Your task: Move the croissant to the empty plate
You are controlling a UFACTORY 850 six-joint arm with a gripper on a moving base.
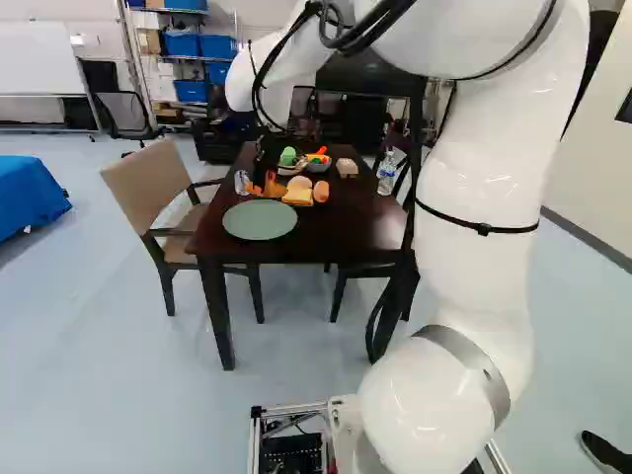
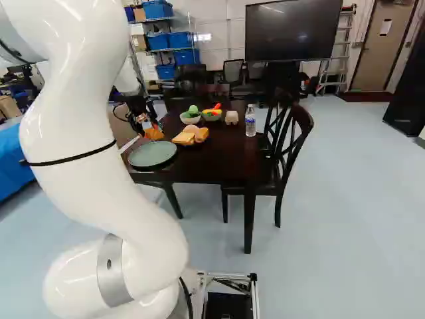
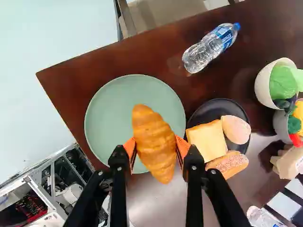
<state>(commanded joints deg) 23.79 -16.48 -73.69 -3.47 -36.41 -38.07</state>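
Note:
In the right base view my gripper [image 2: 149, 127] hangs above the table, by the far side of the green plate [image 2: 153, 154]. The wrist view shows the gripper [image 3: 155, 145] shut on the croissant [image 3: 154, 142], with an orange pad against each side of it. Seen from the wrist, the croissant overlaps the green plate [image 3: 111, 106], which bears nothing in view; the part behind the croissant is hidden. Beside it, a black plate [image 3: 208, 111] holds a bread slice [image 3: 207, 141], a round bun [image 3: 236, 129] and a long bun [image 3: 228, 163].
A clear bottle [image 3: 210, 47] lies on the dark table [image 1: 336, 227]; another bottle [image 2: 250, 121] stands upright. Two bowls of toy food [image 2: 190, 117] and an egg carton [image 2: 231, 117] are farther back. Chairs flank the table, one beige [image 1: 148, 186], one dark [image 2: 292, 143].

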